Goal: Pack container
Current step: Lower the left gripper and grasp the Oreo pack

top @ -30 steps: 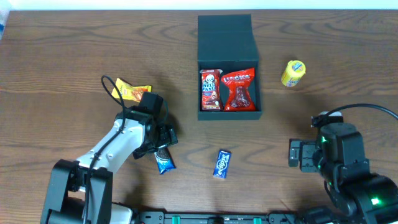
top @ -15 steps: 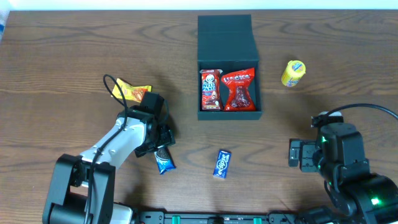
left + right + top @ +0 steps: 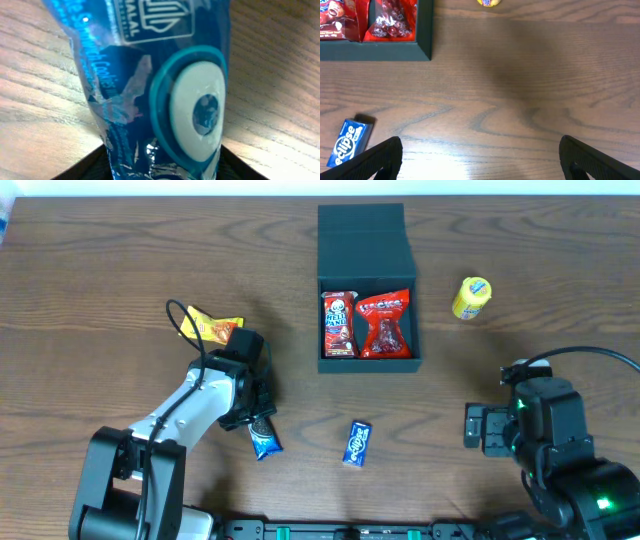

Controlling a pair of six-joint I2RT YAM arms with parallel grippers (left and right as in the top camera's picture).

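Observation:
The dark teal container [image 3: 368, 364] stands open at the back centre with its flap lid [image 3: 362, 238] laid back. Two red snack packets [image 3: 339, 323] lie side by side in it. My left gripper [image 3: 258, 418] is down on the table left of centre. Its jaws press both sides of a blue cookie packet [image 3: 165, 90], which fills the left wrist view. That blue cookie packet [image 3: 263, 440] sticks out toward the front edge. My right gripper [image 3: 480, 160] hangs open over bare wood at the right, holding nothing.
A blue Eclipse packet [image 3: 358, 442] lies in front of the container, also seen as the blue Eclipse packet [image 3: 349, 142] at the lower left of the right wrist view. A yellow can [image 3: 471, 297] lies right of the container. An orange-yellow packet [image 3: 210, 328] lies behind the left arm.
My left gripper's jaws have come together onto the blue cookie packet. The right arm and the other packets have not moved.

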